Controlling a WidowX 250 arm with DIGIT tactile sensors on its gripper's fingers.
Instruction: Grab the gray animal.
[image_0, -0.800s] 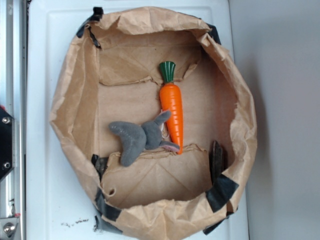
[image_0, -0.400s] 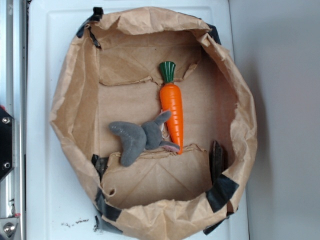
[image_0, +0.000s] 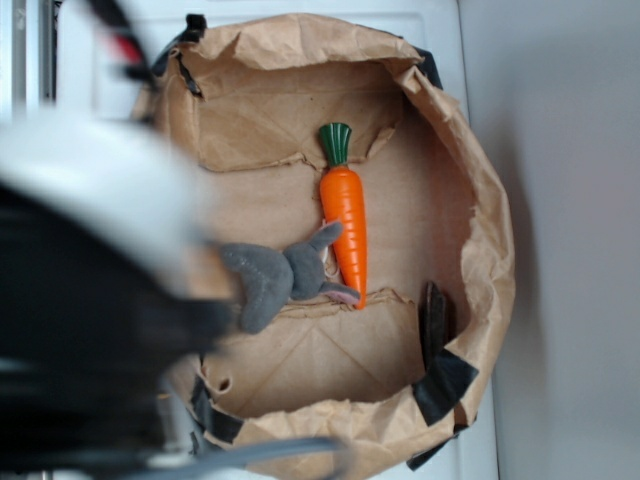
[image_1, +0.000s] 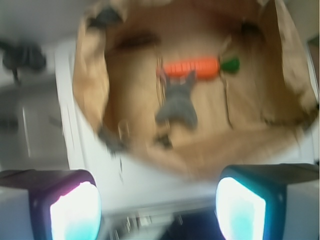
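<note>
A big blurred arm (image_0: 90, 300) is filling the left side of the exterior view, hiding the bag's left wall and reaching just to the edge of the gray animal (image_0: 278, 280); its shape is too smeared to make out parts. The animal is lying on the floor of the opened paper bag (image_0: 480, 200), its ears touching the lower end of the carrot (image_0: 344, 222), which is lying alongside it with its green top pointing away. A dark flat object (image_0: 432, 322) is leaning near the bag's right wall, too dim to identify. In the wrist view everything is motion-blurred: the animal (image_1: 177, 102) is showing as a gray smudge just below the carrot (image_1: 192, 67), both well inside the bag (image_1: 90, 85). The gripper (image_1: 157, 207) is hanging above the near edge of the bag, well apart from the animal, its two fingers (image_1: 75, 210) spread wide at the bottom corners with nothing between them; their tips are cut off by the frame.
</note>
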